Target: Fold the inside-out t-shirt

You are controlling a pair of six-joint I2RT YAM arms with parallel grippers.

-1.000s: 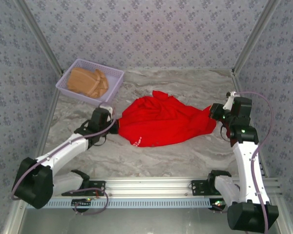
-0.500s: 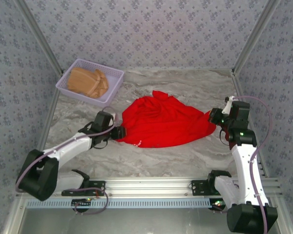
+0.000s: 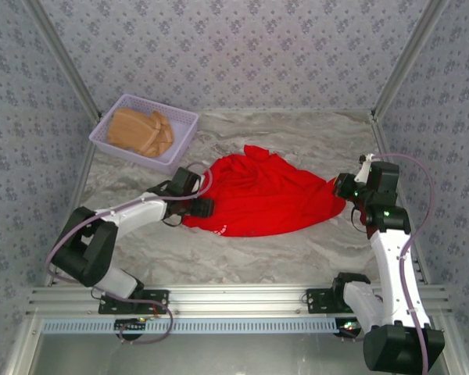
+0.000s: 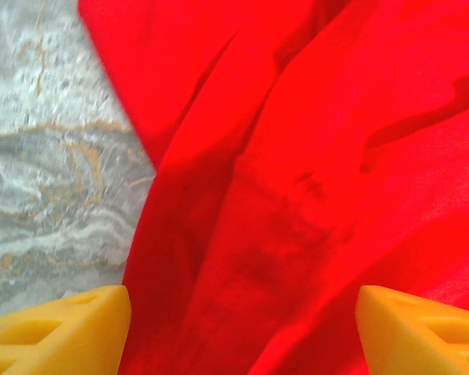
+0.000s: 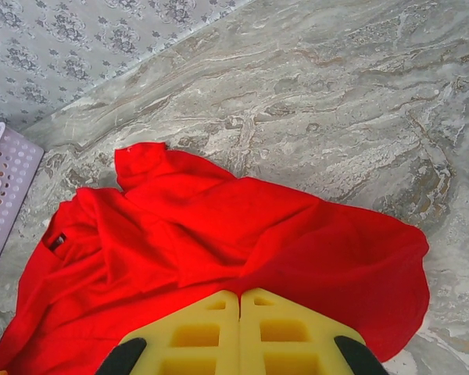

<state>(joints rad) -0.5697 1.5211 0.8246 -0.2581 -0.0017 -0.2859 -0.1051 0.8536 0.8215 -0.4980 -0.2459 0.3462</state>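
Two arms flank the t-shirt (image 3: 266,195) in the top external view. It lies crumpled at mid-table (image 3: 242,258), its long axis running left to right, so each end points at one arm. The left gripper (image 3: 202,208) sits on the shirt's near-left edge. The right gripper (image 3: 342,187) meets the tapering right end. A speck of white print shows at the near-left hem.

In the left wrist view the t-shirt (image 4: 297,195) lies under the left gripper (image 4: 242,306). Its yellow fingers (image 4: 70,328) stand wide apart with nothing held, and creased red cloth runs between them and on ahead (bare marble is to their left).

In the right wrist view the right gripper (image 5: 240,301) has its fingers pressed together, tips against the t-shirt (image 5: 219,226). Whether a fold is nipped there I cannot tell. The cloth spreads away from the tips toward the far left, rumpled and in loose overlapping layers, not yet flat enough to fold.
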